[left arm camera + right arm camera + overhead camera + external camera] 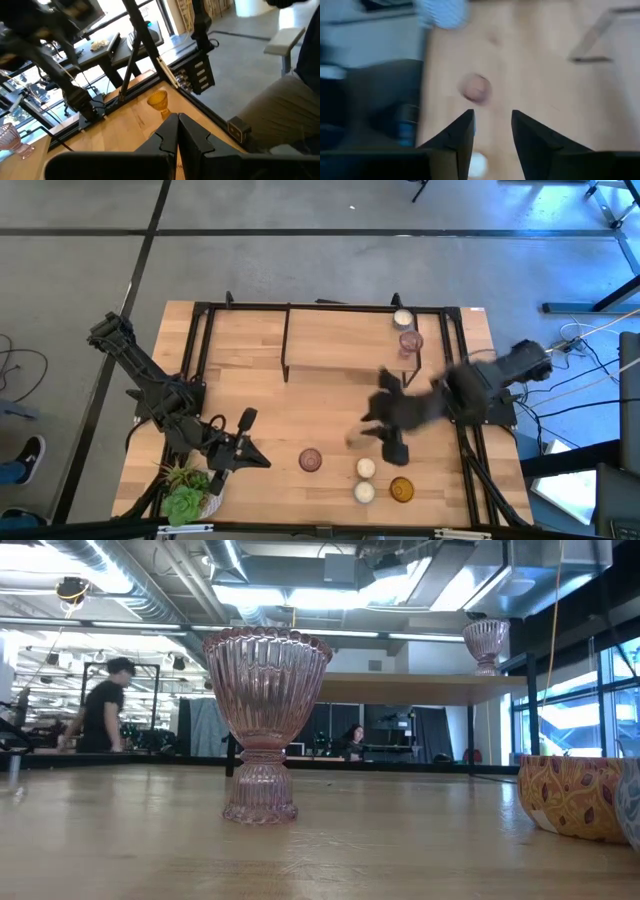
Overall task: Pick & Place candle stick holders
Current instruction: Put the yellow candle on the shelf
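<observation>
My worktop [320,395] carries six holders: two on the far shelf rail, four along the near edge. My right tool [492,132], spread with nothing between its fingers, hangs above the near group: pink holder [311,460], two cream ones [365,480], amber one [401,490]. My left tool [177,132] rests pressed together. Descending off-centre could topple a neighbouring cup.

Table contents: two pink holders [311,460] [410,341], three cream holders [366,468] [364,492] [402,319], one amber holder [401,490], one potted plant [186,495].
</observation>
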### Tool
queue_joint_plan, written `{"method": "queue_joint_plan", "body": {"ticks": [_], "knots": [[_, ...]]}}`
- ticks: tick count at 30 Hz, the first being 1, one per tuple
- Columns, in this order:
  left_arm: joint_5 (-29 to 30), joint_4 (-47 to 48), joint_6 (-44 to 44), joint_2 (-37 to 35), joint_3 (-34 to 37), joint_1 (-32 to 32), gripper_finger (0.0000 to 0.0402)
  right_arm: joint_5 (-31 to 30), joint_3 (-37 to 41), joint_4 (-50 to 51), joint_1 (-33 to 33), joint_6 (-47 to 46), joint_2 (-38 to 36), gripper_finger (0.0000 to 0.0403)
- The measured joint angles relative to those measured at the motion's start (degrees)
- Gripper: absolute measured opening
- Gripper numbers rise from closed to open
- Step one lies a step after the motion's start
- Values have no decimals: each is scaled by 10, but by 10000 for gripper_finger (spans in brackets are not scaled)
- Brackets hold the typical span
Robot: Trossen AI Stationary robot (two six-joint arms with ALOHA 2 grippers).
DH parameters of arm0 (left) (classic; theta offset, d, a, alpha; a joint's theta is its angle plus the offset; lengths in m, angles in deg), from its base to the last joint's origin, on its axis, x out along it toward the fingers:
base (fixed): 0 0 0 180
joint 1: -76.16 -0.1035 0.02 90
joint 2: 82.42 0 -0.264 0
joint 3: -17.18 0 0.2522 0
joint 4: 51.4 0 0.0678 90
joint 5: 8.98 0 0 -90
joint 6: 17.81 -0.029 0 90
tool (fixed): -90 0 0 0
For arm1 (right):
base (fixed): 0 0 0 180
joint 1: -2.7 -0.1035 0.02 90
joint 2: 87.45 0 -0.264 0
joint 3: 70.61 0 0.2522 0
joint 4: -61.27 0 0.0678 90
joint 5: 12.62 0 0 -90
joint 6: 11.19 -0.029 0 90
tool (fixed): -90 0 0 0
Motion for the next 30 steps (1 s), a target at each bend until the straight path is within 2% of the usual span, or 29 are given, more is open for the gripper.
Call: {"method": "queue_joint_plan", "body": {"ticks": [6, 9, 11, 12, 17, 20, 22, 26, 30], "knots": [[4, -42, -6, 0, 0, -1, 4, -283, 49, 104, -146, -221, 0, 135], [4, -44, -6, 0, 0, -4, 4, -339, 81, 119, -191, -323, 1, 135], [4, -44, -6, 0, 0, -6, 4, -323, 102, 120, -206, -366, 1, 135], [5, -44, -6, 0, 0, -6, 4, -296, 110, 118, -210, -374, 1, 135], [4, -35, -6, 0, 0, -6, 4, -96, 152, 77, -220, -354, 1, 135], [4, -35, -8, 0, 0, -6, 4, 10, 178, 2, -230, -350, 1, 135], [4, -35, -18, 0, 0, -6, 4, 59, 194, -63, -239, -350, 2, 135], [3, -36, -39, 0, 0, -6, 4, 68, 220, -191, -260, -325, 12, 135], [2, -38, -42, 0, 0, -15, 4, 55, 221, -219, -272, -288, 47, 135]]}}
